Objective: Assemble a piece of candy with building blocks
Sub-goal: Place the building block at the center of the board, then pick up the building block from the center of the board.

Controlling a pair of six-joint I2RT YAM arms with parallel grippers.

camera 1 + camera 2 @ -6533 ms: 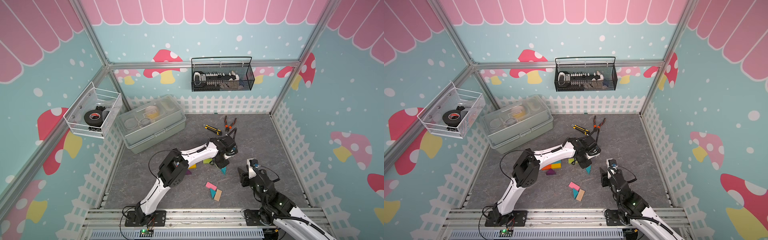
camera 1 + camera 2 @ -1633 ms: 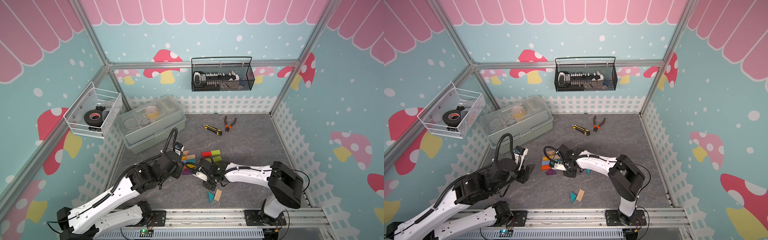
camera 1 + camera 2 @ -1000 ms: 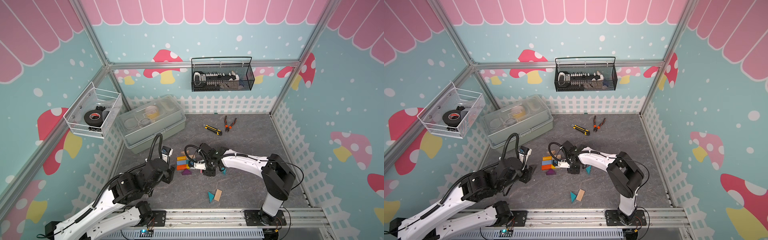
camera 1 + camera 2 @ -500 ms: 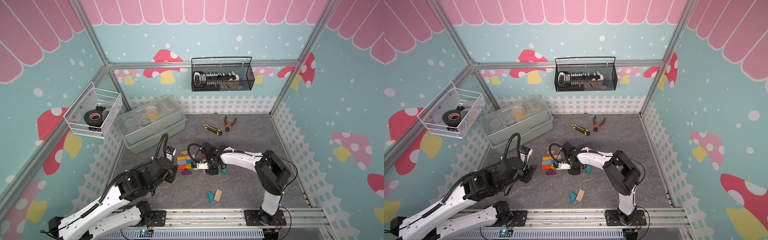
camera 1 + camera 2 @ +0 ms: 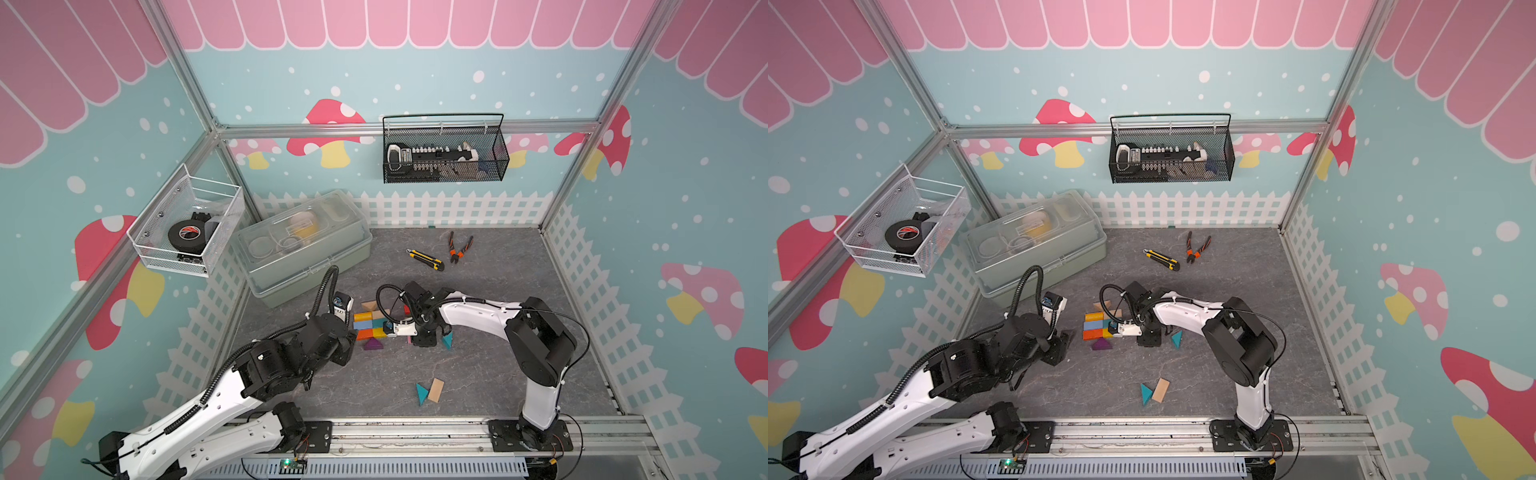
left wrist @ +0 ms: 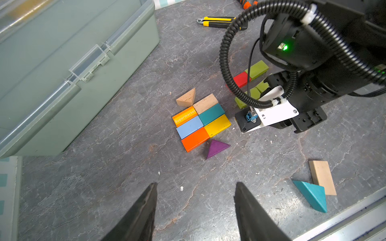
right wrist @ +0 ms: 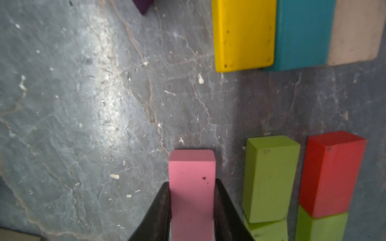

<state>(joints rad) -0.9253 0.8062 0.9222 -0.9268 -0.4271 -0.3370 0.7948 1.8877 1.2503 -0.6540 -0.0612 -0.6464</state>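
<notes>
Six flat building blocks [image 6: 201, 122], tan, teal, yellow, orange, blue and orange, lie in a tight grid; it shows in both top views [image 5: 370, 326] [image 5: 1098, 326]. A tan wedge [image 6: 188, 98] touches one end and a purple wedge [image 6: 217, 148] lies at the other. My right gripper [image 7: 192, 182] is shut on a pink block [image 7: 192, 167] that stands on edge low over the floor, beside green blocks [image 7: 269, 177] and a red block [image 7: 332, 171]. My left gripper [image 6: 196, 183] hangs open and empty, short of the grid.
A teal wedge [image 5: 422, 392] and a tan block [image 5: 435, 390] lie near the front rail [image 5: 415, 432]. Another teal wedge [image 5: 448, 340] is beside the right gripper. A grey-green lidded box [image 5: 303, 245] stands at the back left. A utility knife [image 5: 424, 259] and pliers [image 5: 459, 247] lie at the back.
My right gripper has come back from the front of the floor to the spot beside the block grid and now holds almost still. The left arm has drawn back from over the blocks to the left of the grid.
</notes>
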